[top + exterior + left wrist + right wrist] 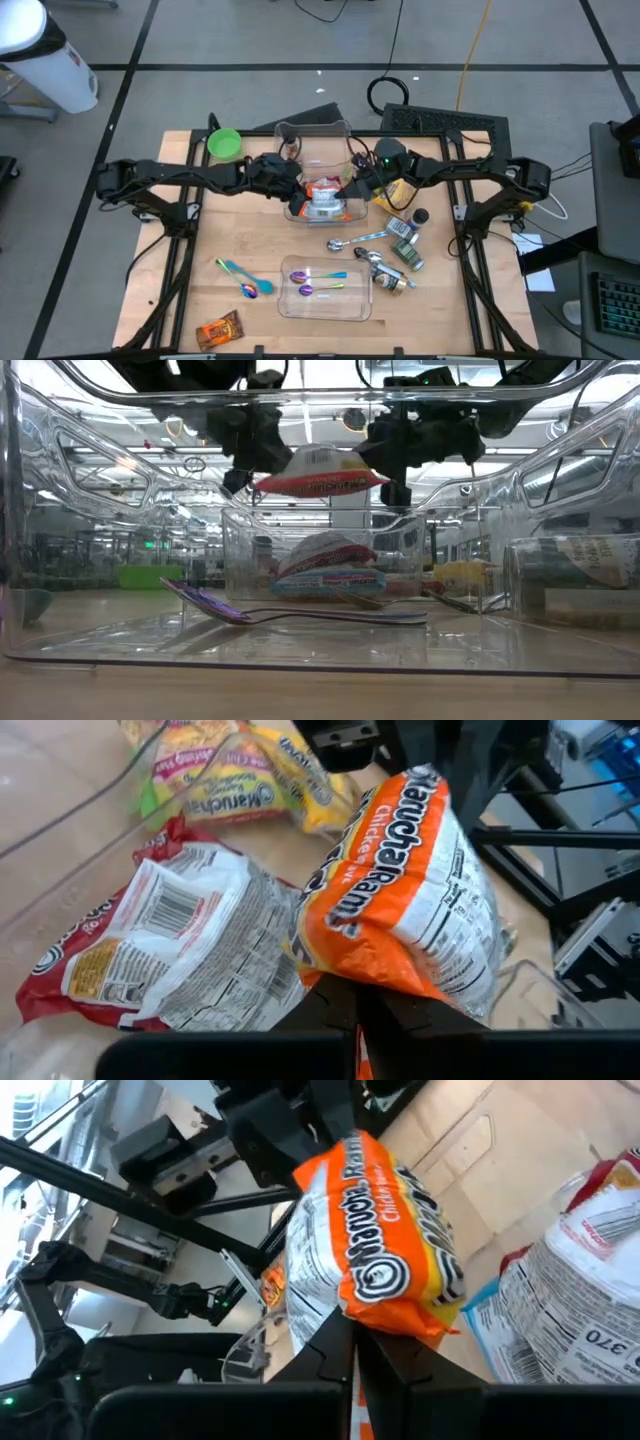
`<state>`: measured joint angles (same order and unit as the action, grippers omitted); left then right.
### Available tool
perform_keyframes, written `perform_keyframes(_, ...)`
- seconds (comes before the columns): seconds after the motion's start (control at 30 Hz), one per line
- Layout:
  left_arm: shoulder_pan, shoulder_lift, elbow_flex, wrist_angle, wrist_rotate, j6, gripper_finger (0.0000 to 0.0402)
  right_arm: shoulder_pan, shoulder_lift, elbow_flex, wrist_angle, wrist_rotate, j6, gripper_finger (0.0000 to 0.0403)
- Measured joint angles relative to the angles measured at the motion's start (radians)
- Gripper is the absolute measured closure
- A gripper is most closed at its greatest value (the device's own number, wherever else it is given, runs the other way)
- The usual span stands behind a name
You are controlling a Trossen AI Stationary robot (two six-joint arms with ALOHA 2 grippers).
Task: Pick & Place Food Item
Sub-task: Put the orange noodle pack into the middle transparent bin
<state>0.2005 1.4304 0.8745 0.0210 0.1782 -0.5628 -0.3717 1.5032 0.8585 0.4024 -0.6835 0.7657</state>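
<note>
An orange ramen packet (322, 187) hangs in the air between my two grippers, above a clear plastic bin (300, 135). My left gripper (358, 995) is shut on its left end and my right gripper (353, 1340) on its right end. In the low view the packet (320, 473) hangs well above the bin's rim. Inside the bin lies a red and white ramen packet (170, 940) on top of a blue one (325, 582). A yellow ramen packet (395, 192) lies flat on the table to the right of the bin. My left gripper pinches the orange packet's left end (340, 975) between its two shut fingers, coming from the table's left and slanting down. The packet is lifted clear, stretched across to the other gripper. My right gripper pinches the packet's right end (395, 1320) between its shut fingers, coming nearly level from the table's right. The packet bulges out beyond the fingers and hangs clear of the bin.
A green bowl (224, 144) stands at the far left. Near the front lies a clear tray (350, 300) with purple spoons, and two more spoons (240, 278) lie to its left. A snack packet (220, 328), a metal scoop (355, 240) and small cans (405, 250) lie about.
</note>
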Motion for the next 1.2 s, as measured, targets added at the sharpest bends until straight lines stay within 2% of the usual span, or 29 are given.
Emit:
perform_keyframes(0.2, 0.0, 0.069, 0.0, 0.038, 0.004, -0.016, 0.0367, 0.0, 0.0, 0.0, -0.068, 0.031, -0.036, 0.0403)
perform_keyframes(0.67, 0.001, 0.092, 0.0, 0.043, 0.004, -0.027, 0.0364, -0.002, 0.001, 0.0, -0.142, 0.086, -0.094, 0.0396)
perform_keyframes(0.8, 0.003, 0.092, 0.0, 0.037, 0.004, -0.031, 0.0364, -0.002, 0.001, 0.0, -0.143, 0.087, -0.097, 0.0372)
perform_keyframes(1.07, 0.023, 0.091, 0.001, 0.035, 0.006, -0.045, 0.0361, -0.002, 0.001, 0.0, -0.154, 0.137, -0.097, 0.0296)
perform_keyframes(1.2, 0.026, 0.091, 0.001, 0.031, 0.014, -0.05, 0.0335, -0.002, 0.001, 0.0, -0.154, 0.137, -0.097, 0.027)
